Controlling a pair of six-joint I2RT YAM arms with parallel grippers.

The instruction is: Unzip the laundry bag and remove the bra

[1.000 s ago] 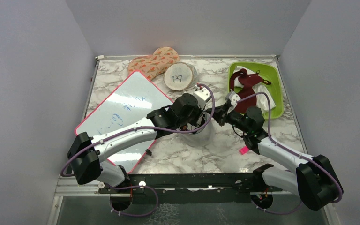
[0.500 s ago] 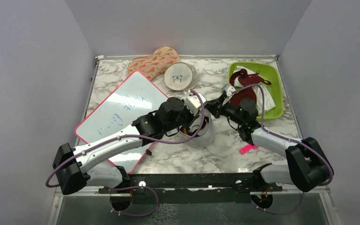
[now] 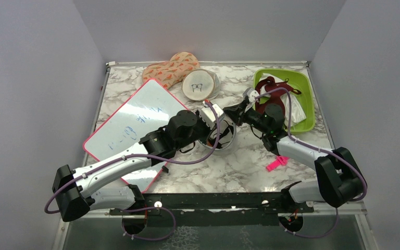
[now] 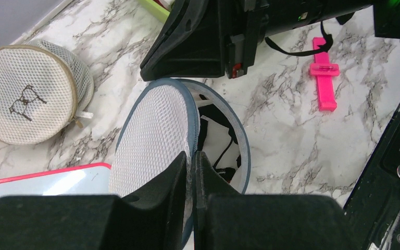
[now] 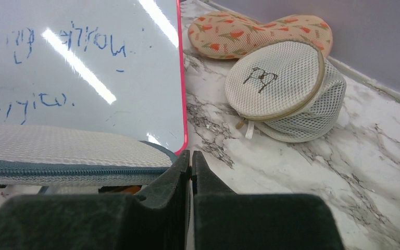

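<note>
Two pairs of closed fingers meet at the bag (image 3: 226, 138), which sits at the middle of the top view with its mesh lid (image 4: 153, 130) tipped up. My left gripper (image 4: 192, 159) pinches the lid's grey-blue rim. My right gripper (image 5: 190, 157) is pressed together beside the zip (image 5: 67, 170); I cannot tell whether it holds anything. Orange of the bra (image 5: 120, 190) peeks out below the lid.
</note>
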